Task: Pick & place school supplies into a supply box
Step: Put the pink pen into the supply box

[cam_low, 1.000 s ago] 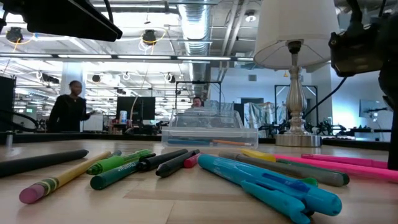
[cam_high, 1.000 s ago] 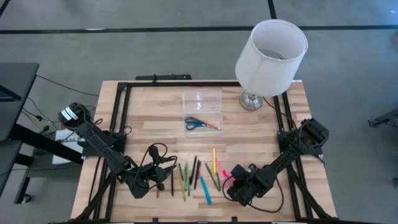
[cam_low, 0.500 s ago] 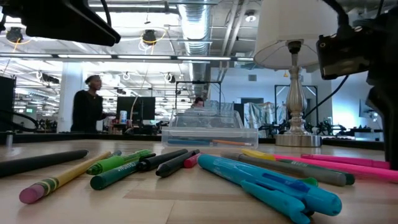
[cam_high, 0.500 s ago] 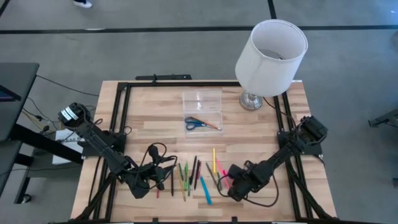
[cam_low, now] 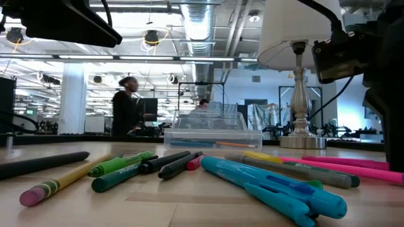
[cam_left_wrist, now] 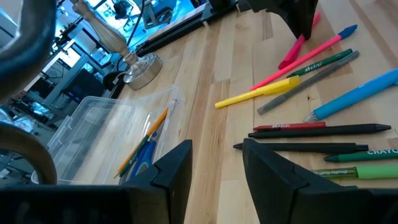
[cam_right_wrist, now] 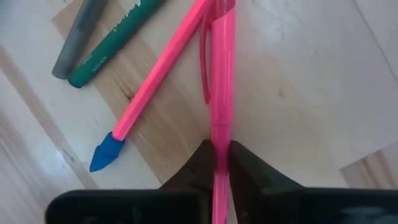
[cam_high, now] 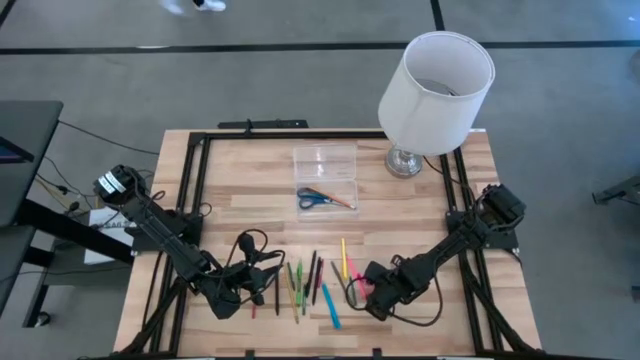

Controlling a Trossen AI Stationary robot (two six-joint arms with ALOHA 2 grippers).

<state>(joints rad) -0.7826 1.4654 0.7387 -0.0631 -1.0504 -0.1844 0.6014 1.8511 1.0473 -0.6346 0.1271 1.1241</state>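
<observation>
Several pens and pencils (cam_high: 310, 280) lie flat in a loose row on the near part of the table. The clear supply box (cam_high: 325, 178) sits open at mid-table, with the blue-handled scissors (cam_high: 322, 198) and an orange pencil (cam_left_wrist: 146, 134) inside. My right gripper (cam_high: 368, 290) is low over the pink pens (cam_low: 341, 165) at the row's right end, shut on one pink pen (cam_right_wrist: 222, 74). A second pink pen with a blue tip (cam_right_wrist: 155, 74) lies beside it. My left gripper (cam_high: 262, 275) hovers open at the row's left end, and in its wrist view the fingers (cam_left_wrist: 214, 171) stand apart. My right gripper pinches the pink pen's barrel (cam_right_wrist: 219, 140) between its two fingers (cam_right_wrist: 200, 163), just behind the barrel's joint. It comes down slanting from the table's right. The pen runs straight out ahead of the fingers and lies along the table top; it shows between the fingers and runs on past them.
A lamp with a white shade (cam_high: 435, 90) stands on its metal base (cam_high: 405, 160) at the far right, close to the box. A grey pen and a green pen (cam_right_wrist: 109, 40) lie next to the pink ones. A black frame (cam_high: 190, 200) borders the table. A person (cam_low: 126, 107) walks in the room behind.
My right gripper has moved toward the table's left, a little toward the far edge, onto the pink pens. The left arm has kept still. The person in the background has walked to the right.
</observation>
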